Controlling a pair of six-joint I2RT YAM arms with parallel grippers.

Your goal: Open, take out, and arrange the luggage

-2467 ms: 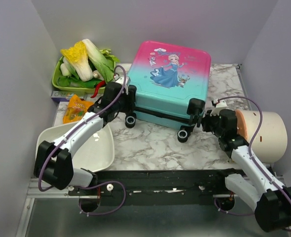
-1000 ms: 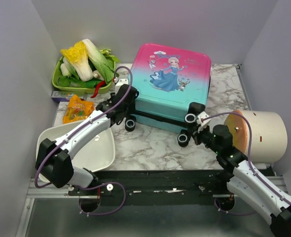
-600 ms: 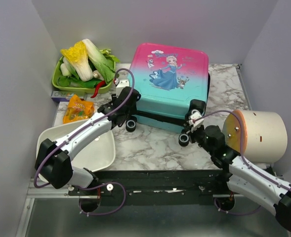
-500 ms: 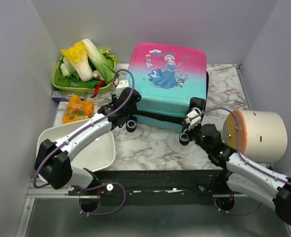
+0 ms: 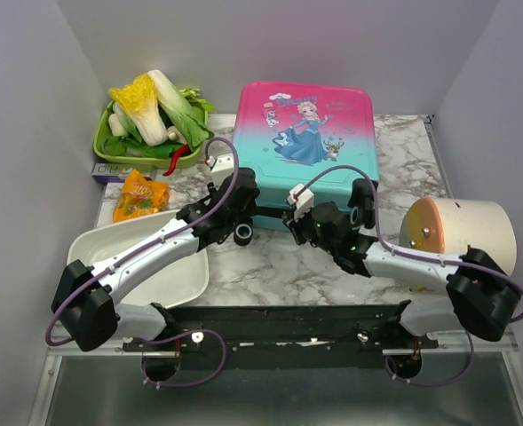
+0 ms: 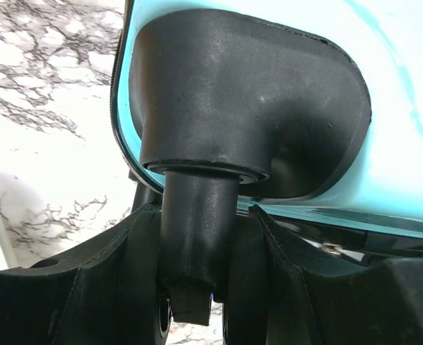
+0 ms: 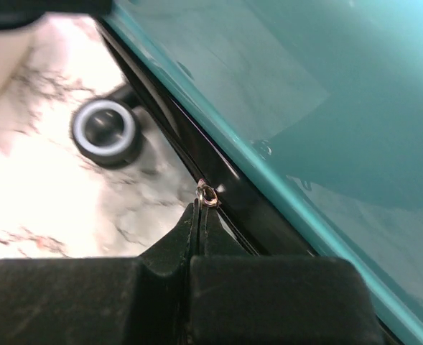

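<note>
The luggage in front of me is pink and teal with a princess picture. It lies flat, lid up, black wheels toward me.

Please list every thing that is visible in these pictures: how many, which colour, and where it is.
luggage: one, pink to teal, back middle.
tray: one, green, back left corner.
vegetables: several, green, white, yellow, red, in the tray.
packet: one, orange, just in front of the tray.
basin: one, white, near left.
container: one, cream, lying on its side, right.
table: one, white marble, under everything.
left pincer: one, black, around the luggage's wheel stem.
right pincer: one, black, shut on the zipper pull.
</note>
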